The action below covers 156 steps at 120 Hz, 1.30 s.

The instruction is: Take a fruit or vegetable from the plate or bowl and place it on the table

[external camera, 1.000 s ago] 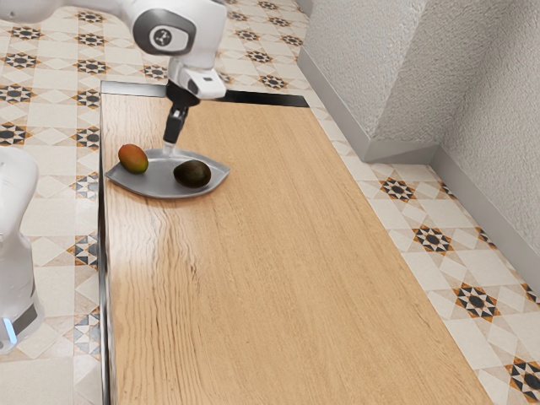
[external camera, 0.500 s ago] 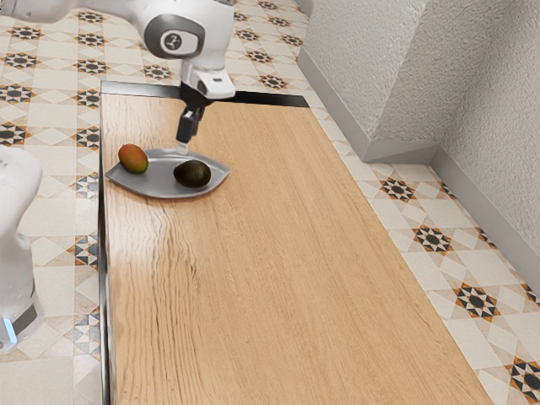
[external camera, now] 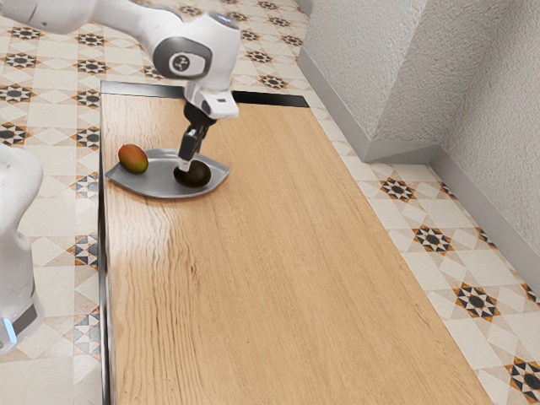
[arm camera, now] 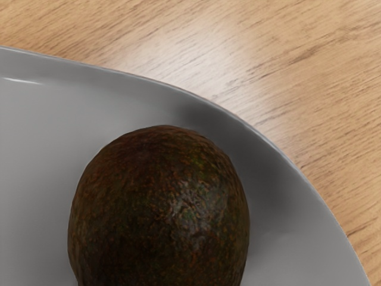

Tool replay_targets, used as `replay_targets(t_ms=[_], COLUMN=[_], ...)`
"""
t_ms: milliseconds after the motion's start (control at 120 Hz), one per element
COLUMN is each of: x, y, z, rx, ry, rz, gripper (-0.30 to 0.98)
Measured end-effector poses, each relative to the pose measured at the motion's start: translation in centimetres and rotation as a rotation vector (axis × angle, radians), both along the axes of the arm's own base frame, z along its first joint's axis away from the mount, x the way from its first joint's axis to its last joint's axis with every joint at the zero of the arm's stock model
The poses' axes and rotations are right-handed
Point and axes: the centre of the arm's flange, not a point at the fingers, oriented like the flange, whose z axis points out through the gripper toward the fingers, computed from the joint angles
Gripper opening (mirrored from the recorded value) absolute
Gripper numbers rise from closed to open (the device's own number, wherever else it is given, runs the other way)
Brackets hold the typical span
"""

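"Reaching down, the tool (external camera: 185, 165) had the avocado (external camera: 198, 175) just below it, slightly toward the exterior view's right!"

"Open or closed?"

"Couldn't tell! Dark, pebbly and rounded, that avocado sat in the smooth grey plate (arm camera: 36, 119), whose rim curved past the grained wooden tabletop (arm camera: 309, 47)!"

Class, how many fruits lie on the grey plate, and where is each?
2. The red-and-green fruit lies near the plate end at the exterior view's left; the dark fruit lies toward the end at its right.
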Motion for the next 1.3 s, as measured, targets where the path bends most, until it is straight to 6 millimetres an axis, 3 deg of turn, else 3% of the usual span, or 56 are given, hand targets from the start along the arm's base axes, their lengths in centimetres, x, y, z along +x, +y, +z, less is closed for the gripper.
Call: replay_targets(t_ms=[267,667,750,900,1017,1133,1300], x=[-0.3,1.3,1.5,1.3,1.4,1.8,6.1], y=[0.6,-0.1,-0.1,0.4,0.4,0.4,-1.8], z=[-1.8,-4.0,-4.2,-4.6,-4.6,-3.5,2.6], rx=[-0.014,0.008,0.009,0.002,0.004,0.007,0.073], ry=[0.012,0.025,0.02,0.016,0.009,-0.016,-0.124], rz=[0.006,-0.027,-0.029,-0.018,-0.018,-0.02,-0.074], gripper=[0.69,0.68,0.63,0.4,0.33,0.34,0.34])
